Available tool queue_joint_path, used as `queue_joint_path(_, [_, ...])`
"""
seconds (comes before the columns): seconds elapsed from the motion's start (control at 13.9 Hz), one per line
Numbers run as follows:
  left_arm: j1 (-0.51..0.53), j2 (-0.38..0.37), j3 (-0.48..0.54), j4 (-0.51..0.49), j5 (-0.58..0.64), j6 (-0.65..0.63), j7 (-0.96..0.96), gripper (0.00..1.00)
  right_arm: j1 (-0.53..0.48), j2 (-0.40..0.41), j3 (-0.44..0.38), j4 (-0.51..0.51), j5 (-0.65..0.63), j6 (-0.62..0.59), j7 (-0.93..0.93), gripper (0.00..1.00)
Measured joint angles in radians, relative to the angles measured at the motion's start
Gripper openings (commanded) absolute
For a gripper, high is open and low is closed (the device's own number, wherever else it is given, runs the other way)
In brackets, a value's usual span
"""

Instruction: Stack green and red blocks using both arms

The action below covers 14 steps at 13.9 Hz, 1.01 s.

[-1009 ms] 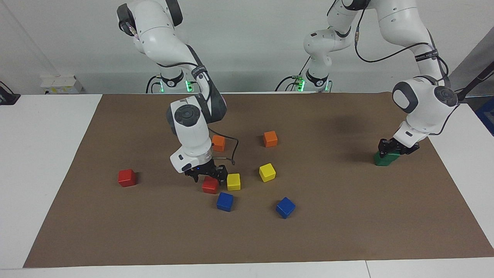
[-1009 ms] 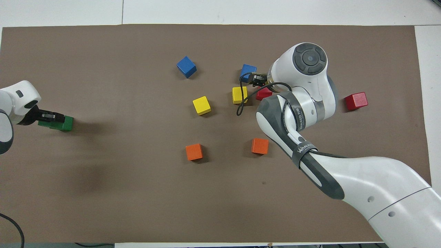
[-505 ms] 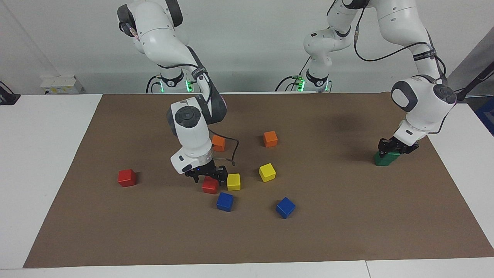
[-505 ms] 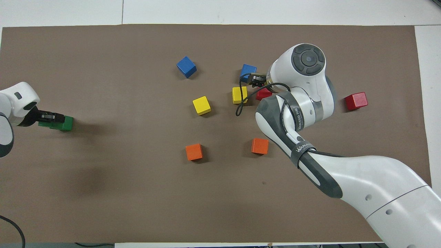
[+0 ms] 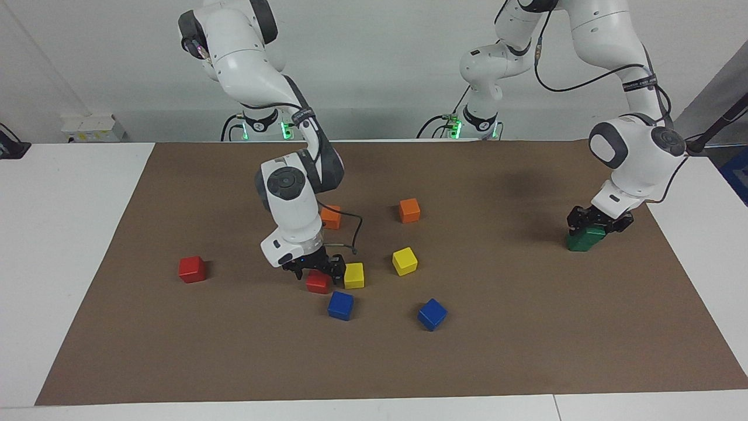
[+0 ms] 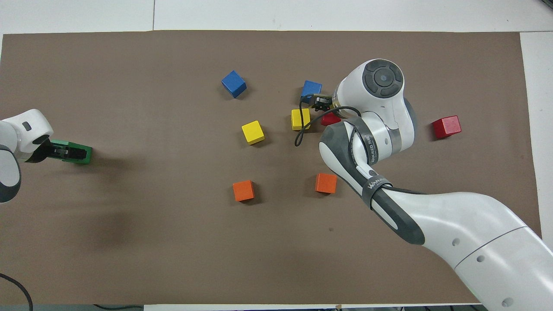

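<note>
From across the table, the right gripper [image 5: 315, 270] is down low on the brown matte mat [image 5: 526, 351], jaws spread wide and standing astride a glossy red cube [image 5: 317, 283]. The cube sits flat on the mat, not lifted, with a yellow cube [image 5: 353, 275] just beside it and a blue cube [image 5: 340, 305] a little farther from the robots. The second red cube [image 5: 191, 269] sits alone, well apart, toward the right arm's end of the table. At the left arm's end, the left gripper [image 5: 597, 222] is right on top of the dark green block [image 5: 583, 241], which looks tilted. Gripping or let go, I cannot tell.

From overhead, the right arm's round white wrist hides most of the red cube, so only a corner shows. The green block looks stretched out long under the left gripper. One cube or two stacked, I cannot tell.
</note>
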Motion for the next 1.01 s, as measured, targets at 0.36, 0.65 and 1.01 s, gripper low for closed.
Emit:
queue_joint_path(0.36, [0.0,-0.001,-0.001,0.025,0.0,-0.032,0.001,1.0,-0.004,0.005,0.0,-0.019,0.0,0.021,0.0,0.82])
queue_joint_path(0.65, [0.0,-0.008,-0.004,0.206,0.0,-0.234,0.002,1.0,-0.007,0.007,0.0,-0.026,-0.001,0.021,-0.005,0.14])
queue_joint_path(1.01, [-0.001,-0.095,-0.015,0.268,0.0,-0.309,-0.008,1.0,-0.021,0.0,-0.002,0.054,-0.002,-0.113,-0.01,0.1])
